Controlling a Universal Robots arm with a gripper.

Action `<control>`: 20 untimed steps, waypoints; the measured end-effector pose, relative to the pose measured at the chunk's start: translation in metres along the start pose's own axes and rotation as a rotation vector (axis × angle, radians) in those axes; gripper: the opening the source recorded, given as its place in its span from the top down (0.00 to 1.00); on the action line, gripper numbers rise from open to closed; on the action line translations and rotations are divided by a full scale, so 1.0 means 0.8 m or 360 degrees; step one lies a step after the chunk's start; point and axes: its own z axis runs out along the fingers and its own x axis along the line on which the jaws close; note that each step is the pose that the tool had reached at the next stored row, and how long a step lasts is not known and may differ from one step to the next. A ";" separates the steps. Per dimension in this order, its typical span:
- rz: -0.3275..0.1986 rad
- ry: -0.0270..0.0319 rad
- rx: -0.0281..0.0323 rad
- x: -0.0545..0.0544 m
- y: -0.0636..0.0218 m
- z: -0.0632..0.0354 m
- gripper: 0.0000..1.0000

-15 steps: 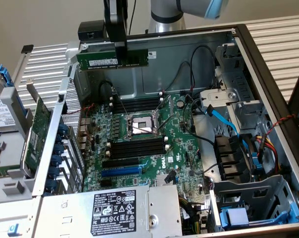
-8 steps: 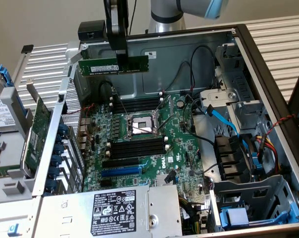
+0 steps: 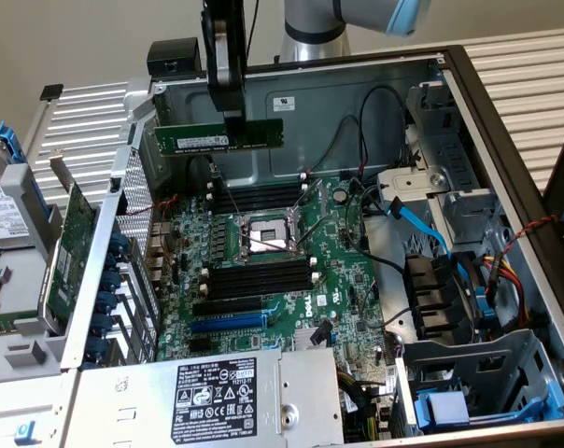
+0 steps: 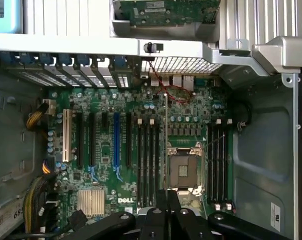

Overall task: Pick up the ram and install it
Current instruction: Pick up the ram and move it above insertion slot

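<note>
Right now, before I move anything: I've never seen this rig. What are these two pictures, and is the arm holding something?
One robot arm works over an open computer case. The exterior view comes from a camera off the arm; the wrist view comes from a camera on the arm's wrist, looking at the green motherboard. In the exterior view the gripper is shut on the ram, a thin green stick with a white label, hanging in the air above the board. Black memory slots lie on both sides of the processor socket. A larger green card sits at the exterior view's left.
</note>
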 end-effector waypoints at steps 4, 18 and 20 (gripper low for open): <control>-0.0004 -0.00066 -0.00004 0.001 -0.007 0.007 0.88; -0.0016 0.00470 0.00080 0.004 -0.009 0.020 0.88; -0.0017 0.00467 0.00049 0.005 -0.011 0.020 0.88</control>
